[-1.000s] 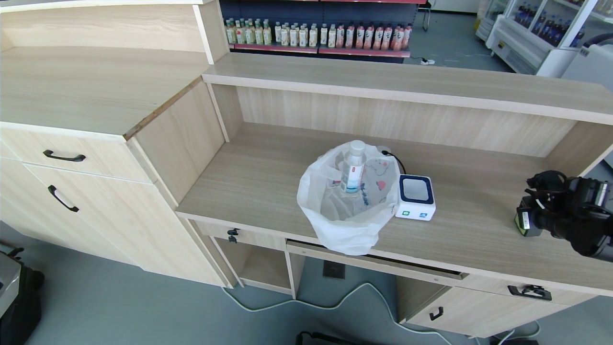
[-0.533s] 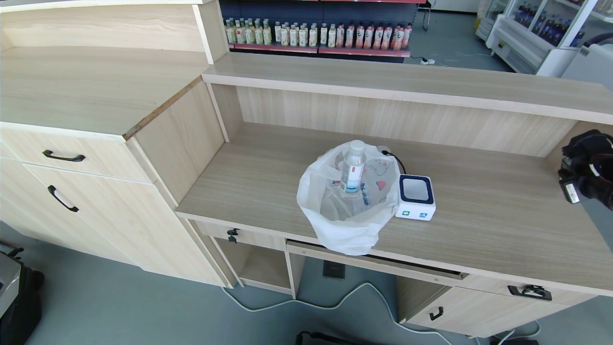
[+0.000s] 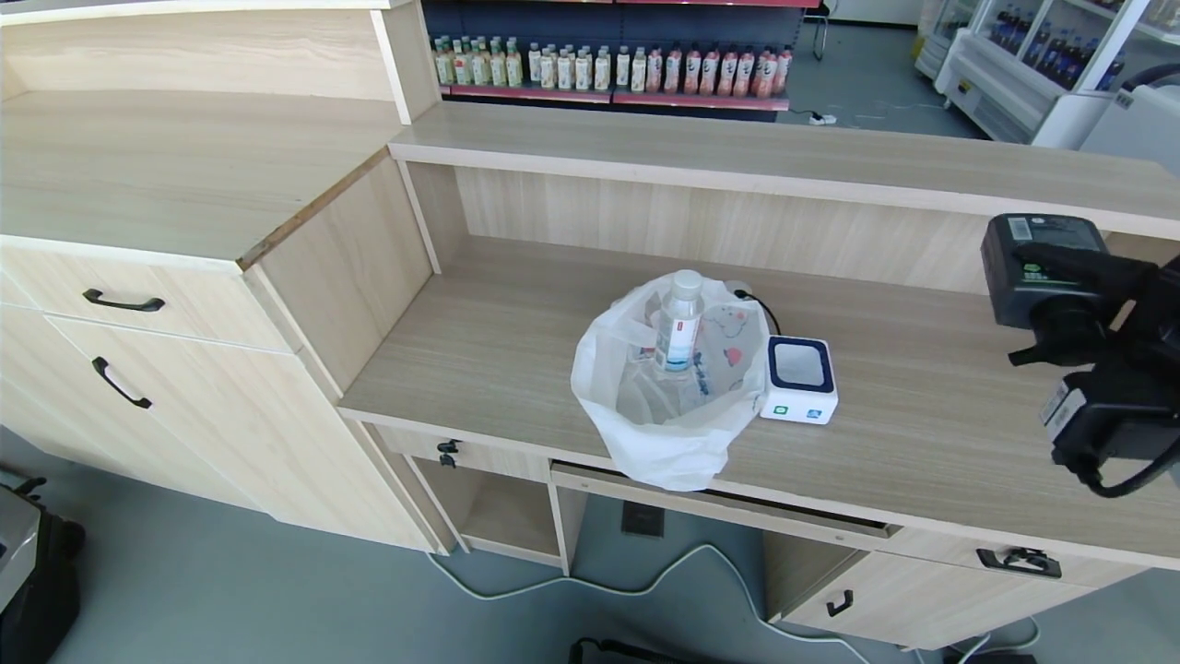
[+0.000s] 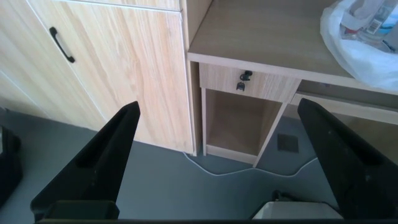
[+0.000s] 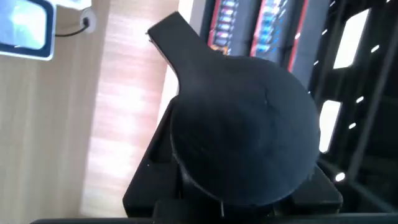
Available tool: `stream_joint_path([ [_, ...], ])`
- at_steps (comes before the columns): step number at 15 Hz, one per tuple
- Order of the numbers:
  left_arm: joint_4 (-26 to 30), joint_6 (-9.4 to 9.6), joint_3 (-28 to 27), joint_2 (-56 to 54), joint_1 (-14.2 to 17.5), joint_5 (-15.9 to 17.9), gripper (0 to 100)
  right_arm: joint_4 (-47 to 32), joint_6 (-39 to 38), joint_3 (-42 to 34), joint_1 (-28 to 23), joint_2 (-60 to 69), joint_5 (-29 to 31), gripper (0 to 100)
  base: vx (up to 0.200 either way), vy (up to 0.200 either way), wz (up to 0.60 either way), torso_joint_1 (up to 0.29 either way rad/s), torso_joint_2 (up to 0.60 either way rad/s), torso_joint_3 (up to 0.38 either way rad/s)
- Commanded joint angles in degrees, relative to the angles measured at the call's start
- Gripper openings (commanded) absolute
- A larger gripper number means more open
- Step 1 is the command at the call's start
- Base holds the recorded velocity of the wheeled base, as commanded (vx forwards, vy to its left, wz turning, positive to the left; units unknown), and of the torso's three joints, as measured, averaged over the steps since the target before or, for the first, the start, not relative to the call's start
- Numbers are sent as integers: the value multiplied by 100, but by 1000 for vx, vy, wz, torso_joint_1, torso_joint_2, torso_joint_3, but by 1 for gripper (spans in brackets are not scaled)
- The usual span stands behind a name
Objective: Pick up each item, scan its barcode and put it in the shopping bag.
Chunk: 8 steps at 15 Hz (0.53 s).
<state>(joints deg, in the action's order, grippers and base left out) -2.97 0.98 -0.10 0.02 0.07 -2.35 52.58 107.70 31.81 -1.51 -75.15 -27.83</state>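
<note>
Now: clear white-capped bottle point(image 3: 680, 325) upright in white shopping bag point(image 3: 645, 452); left claw point(image 4: 219, 109) spread wide; right claw point(image 3: 1069, 314) holding a black device.

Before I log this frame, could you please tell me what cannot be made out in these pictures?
Bag contents: in the head view the shopping bag's crumpled plastic hides what lies beneath the bottle.
Bottle's label print: too small to read in the head view.
What lies behind the device the right arm holds: in the right wrist view a black round part close to the lens blocks it.
Scanner: cut off by that view's edge.
</note>
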Motion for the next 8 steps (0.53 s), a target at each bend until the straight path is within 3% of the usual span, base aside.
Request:
stream_joint_path([
  [1,-1,-1,1,-2,1,-2,100,473,1367,-34,1417,308,-275,0,0,0,0,0,0,0],
  [3,-1,-1,1,-2,1,-11,100,974,2176,-96,2313,300,-311,0,0,0,0,0,0,0],
  [8,-1,-1,1,-2,1,-2,100,1026,2897,-245,4027,36,-442,0,0,0,0,0,0,0],
])
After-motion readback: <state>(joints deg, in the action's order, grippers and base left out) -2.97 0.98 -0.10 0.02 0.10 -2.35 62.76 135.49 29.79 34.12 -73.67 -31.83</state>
